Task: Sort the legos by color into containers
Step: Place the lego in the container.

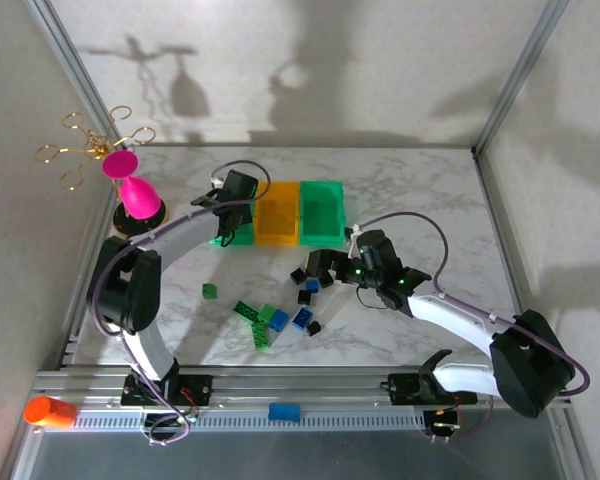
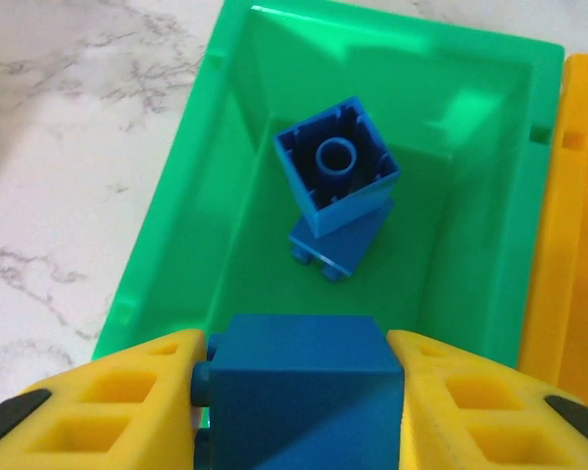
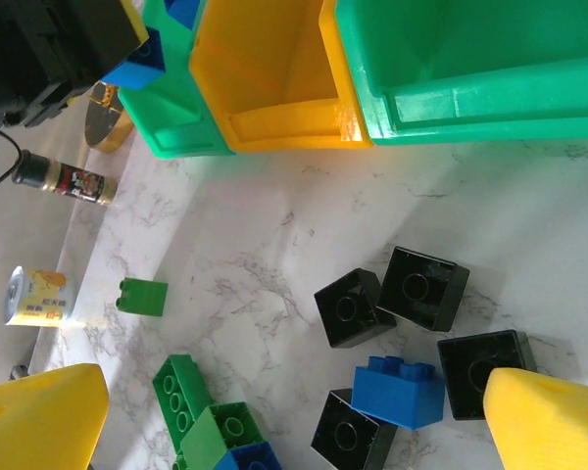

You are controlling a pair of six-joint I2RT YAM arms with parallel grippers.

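My left gripper (image 2: 294, 348) is shut on a blue brick (image 2: 304, 401) and holds it over the left green container (image 2: 225, 176). Two more blue bricks (image 2: 336, 164) lie inside that container. From above, the left gripper (image 1: 236, 195) hangs at the left end of the row, next to the orange container (image 1: 277, 215) and the right green container (image 1: 322, 212). My right gripper (image 3: 292, 392) stands open above a cluster of black bricks (image 3: 348, 306) and one blue brick (image 3: 400, 390), with nothing between its fingers. Green bricks (image 3: 181, 392) lie further left.
A pink goblet (image 1: 132, 190) and a gold wire stand (image 1: 90, 145) stand at the back left. A lone green brick (image 1: 210, 290) lies apart from the pile. An orange object (image 1: 48, 410) and a blue brick (image 1: 284, 411) rest on the front rail.
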